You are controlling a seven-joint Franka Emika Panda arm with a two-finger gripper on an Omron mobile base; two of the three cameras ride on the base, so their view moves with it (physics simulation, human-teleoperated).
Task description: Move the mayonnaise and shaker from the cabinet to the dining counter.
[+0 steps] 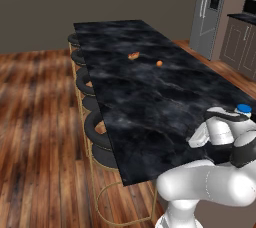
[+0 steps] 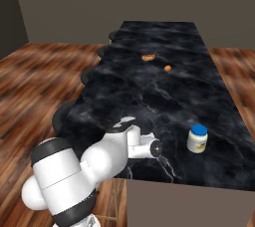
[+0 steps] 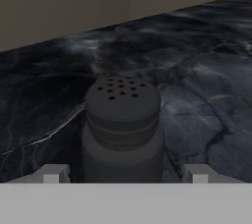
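The shaker (image 3: 122, 125), dark with a perforated top, stands upright on the black veined dining counter (image 3: 197, 70) in the hand view. My gripper (image 3: 125, 174) is open around it, one fingertip (image 3: 53, 174) on each side with a gap to the shaker. The mayonnaise (image 2: 197, 139), a white jar with a blue lid, stands on the dining counter (image 2: 164, 91) near its near right corner, to the right of my hand. In the left base view its blue lid (image 1: 244, 108) peeks out behind my arm. The cabinet is at the back right of the left base view, beside the fridge.
Black gold-legged stools (image 1: 95, 132) line the counter's left side. Two small orange items (image 2: 167, 68) (image 2: 148, 57) lie farther along the counter. A grey fridge (image 1: 210, 12) and base units stand at the back right. Wooden floor lies to the left.
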